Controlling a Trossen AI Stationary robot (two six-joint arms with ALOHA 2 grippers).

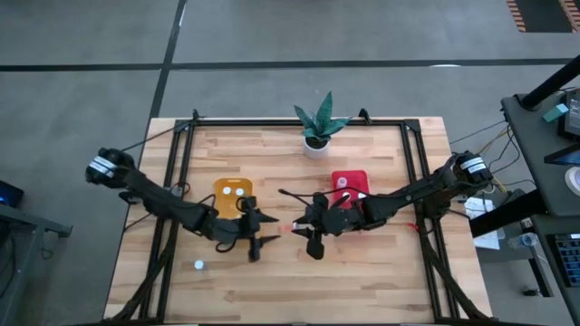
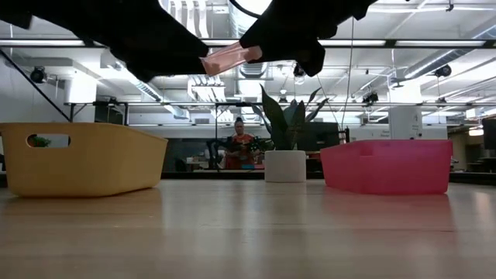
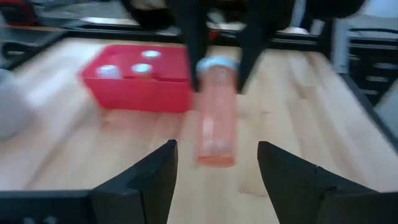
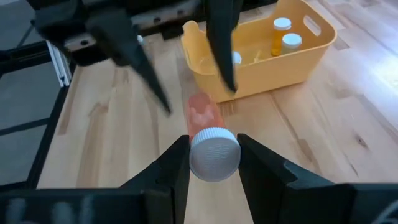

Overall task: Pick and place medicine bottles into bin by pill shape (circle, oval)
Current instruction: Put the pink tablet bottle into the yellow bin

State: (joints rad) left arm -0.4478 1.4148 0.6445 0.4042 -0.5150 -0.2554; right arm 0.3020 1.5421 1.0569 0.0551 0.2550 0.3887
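Note:
An orange-tinted bottle (image 1: 294, 226) with a white cap is held in the air between my two grippers, lying level over the table's middle. My right gripper (image 1: 305, 228) is shut on it. My left gripper (image 1: 267, 232) is open. Its two fingertips (image 3: 166, 152) stand on either side of the bottle's free bottom end (image 3: 216, 155) without touching it. In the low view the bottle (image 2: 229, 56) hangs high above the tabletop. A yellow bin (image 1: 232, 193) and a red bin (image 1: 350, 185) each hold a few white-capped bottles. My right gripper pinches the bottle's white cap (image 4: 214, 154) between its two fingers, one on each side. The fingers come level from the table's right side. The bottle sticks out beyond them toward my left gripper, roughly level and clear of the table.
One small white-capped bottle (image 1: 198, 265) stands alone on the table near the front left. A white plant pot (image 1: 316, 142) stands at the far edge. A dark frame rail (image 1: 272, 123) runs around the table.

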